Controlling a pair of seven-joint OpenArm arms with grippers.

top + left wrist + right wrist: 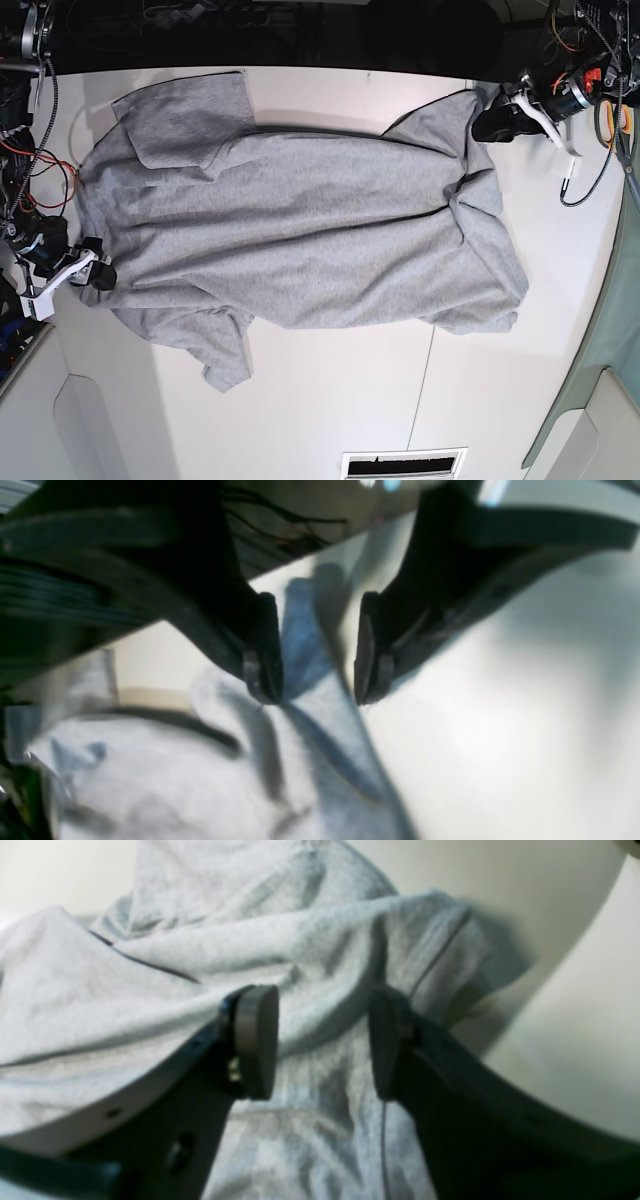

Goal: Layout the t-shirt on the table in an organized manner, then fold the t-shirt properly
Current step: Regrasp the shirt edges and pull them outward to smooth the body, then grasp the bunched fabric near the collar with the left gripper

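Observation:
The heather-grey t-shirt [300,230] lies spread sideways over the white table [340,400], wrinkled, with one sleeve at the back left and another at the front left. No lettering shows. My left gripper [492,122] sits at the shirt's back right corner. In the left wrist view its jaws [316,687] stand open, with a fold of the t-shirt [320,720] just below the gap. My right gripper [100,275] rests at the shirt's left edge. In the right wrist view it is open [320,1045] over bunched t-shirt cloth [200,965], which nothing pinches.
A green-grey cloth [600,340] hangs along the right edge. A dark slot [403,465] is set in the front of the table, and a thin seam [425,390] runs toward it. Cables [40,170] hang at the far left. Bare tabletop lies in front of the shirt.

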